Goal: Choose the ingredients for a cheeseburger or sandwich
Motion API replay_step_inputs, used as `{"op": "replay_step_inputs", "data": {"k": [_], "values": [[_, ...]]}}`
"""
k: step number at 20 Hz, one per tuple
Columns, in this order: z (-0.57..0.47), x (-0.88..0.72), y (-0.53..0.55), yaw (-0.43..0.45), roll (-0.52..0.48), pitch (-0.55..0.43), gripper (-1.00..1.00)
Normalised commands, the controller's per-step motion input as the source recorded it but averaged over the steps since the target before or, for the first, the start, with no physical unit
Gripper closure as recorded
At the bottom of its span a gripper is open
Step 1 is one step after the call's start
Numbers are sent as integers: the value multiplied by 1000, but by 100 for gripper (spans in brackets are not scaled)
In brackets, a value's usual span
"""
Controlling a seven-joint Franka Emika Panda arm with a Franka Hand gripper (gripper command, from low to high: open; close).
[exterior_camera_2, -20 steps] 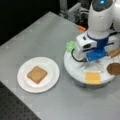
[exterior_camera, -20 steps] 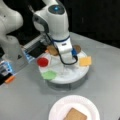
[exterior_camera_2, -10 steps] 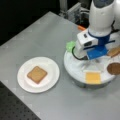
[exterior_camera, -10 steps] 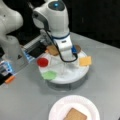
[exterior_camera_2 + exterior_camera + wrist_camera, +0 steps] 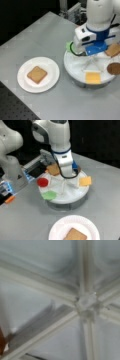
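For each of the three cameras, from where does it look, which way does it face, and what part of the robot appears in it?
A front view: raised, looking down across the round divided tray; the arm and a second white robot body at its left show; white paper plate at its bottom.
A front view: raised, from about a quarter turn round; plate with a toast square at its left; the arm's lower part and end effector show.
Wrist view: straight down, close on the tray's white dividers; no end effector shows.
Shared: both front views show tray, plate, toast, yellow square.

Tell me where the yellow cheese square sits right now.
In both front views the yellow cheese square lies on the divided white tray: at its right edge in one, at its bottom edge beside the dark brown disc in the other.
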Motion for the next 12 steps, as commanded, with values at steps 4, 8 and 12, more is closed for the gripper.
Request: {"op": "replay_step_inputs", "data": {"k": [4, 8, 12], "values": [[201, 199, -130, -207, 21, 105, -100], [59, 131, -132, -328, 152, 209, -100], [69, 46, -123, -555, 306, 298, -100]]}}
